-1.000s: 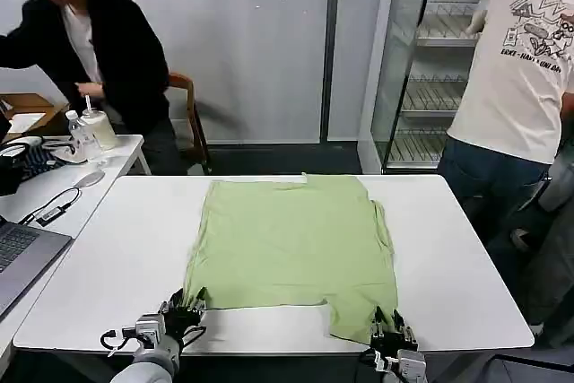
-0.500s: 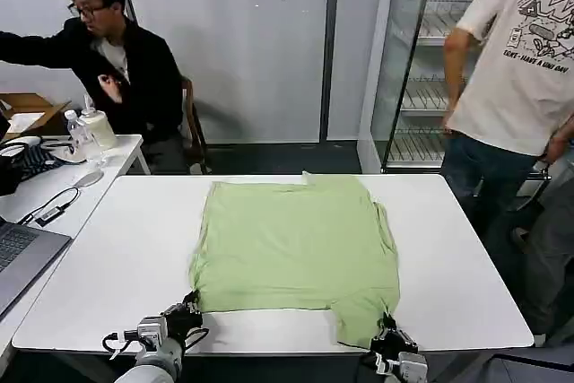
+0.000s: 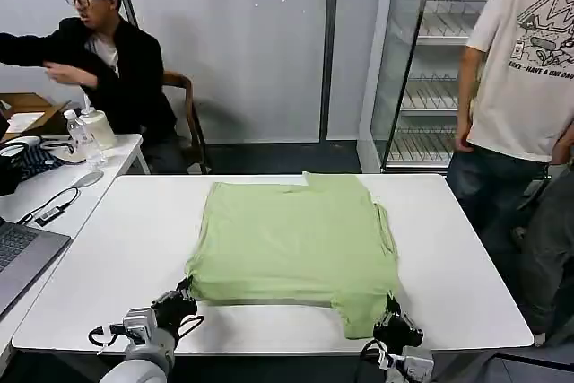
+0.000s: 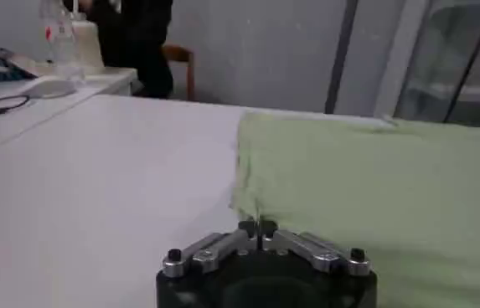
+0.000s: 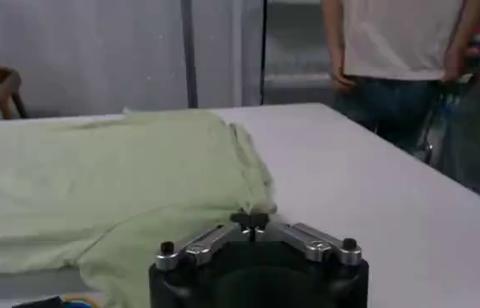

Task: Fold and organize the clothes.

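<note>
The clothes are one pale lime-green T-shirt (image 3: 291, 239) spread plain side up on the white table (image 3: 117, 248), collar end to the right. My left gripper (image 3: 177, 304) is shut on the shirt's near left hem corner. My right gripper (image 3: 395, 325) is shut on the near right corner. The near side hangs slightly off the table with a shadow under it. In the left wrist view the left gripper (image 4: 258, 224) pinches a thin fold of the shirt (image 4: 374, 176). Seen from the right wrist, the right gripper (image 5: 253, 220) holds a bunched edge of the shirt (image 5: 97, 176).
A laptop (image 3: 22, 257) and a side table (image 3: 126, 145) with bottles (image 3: 85, 136) and cables stand to the left, a seated person behind them. A glass-door cabinet (image 3: 421, 60) and a standing person are at the back right. Bare table flanks the shirt.
Both grippers went from open at the near corners to shut on them. The near side has risen slightly and drawn a little away from the table's front edge.
</note>
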`<state>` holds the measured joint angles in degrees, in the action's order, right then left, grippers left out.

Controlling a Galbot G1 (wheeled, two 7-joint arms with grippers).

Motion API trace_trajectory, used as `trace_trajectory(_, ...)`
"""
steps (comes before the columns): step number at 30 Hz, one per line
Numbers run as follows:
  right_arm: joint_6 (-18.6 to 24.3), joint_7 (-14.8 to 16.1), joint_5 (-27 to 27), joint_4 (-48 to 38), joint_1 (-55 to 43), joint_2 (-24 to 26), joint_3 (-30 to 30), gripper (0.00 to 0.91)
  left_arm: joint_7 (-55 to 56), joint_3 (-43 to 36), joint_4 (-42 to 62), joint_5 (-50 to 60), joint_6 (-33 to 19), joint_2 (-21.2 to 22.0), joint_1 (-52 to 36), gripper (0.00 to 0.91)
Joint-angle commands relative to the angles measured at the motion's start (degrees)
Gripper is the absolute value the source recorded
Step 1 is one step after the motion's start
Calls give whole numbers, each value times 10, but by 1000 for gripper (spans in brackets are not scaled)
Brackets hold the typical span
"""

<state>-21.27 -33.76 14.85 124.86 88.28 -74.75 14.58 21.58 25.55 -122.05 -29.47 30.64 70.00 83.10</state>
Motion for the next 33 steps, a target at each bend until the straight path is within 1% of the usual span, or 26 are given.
trace_trajectory(1,5,8,-11,-20,-65,1,7,0,0,4,4,-6,0,1,-41,20)
trace_trajectory(6,-11,18,-6,-57,-135,5,14,0,-2,-12,38,-7,1,1,-79,20)
trace_trajectory(7,-12,25,-6,-64,-147,5,15,0,-3,-14,47,-8,1,0,-88,20)
trace_trajectory(14,-18,45,-2,-127,-191,16,6,0,-5,-29,94,-15,0,3,-134,10)
trace_trajectory(21,-23,52,3,-181,-237,24,10,0,-5,-45,132,-16,1,-1,-178,20)
trace_trajectory(33,-27,62,22,-239,-305,42,11,0,-5,-64,168,-18,5,2,-228,20)
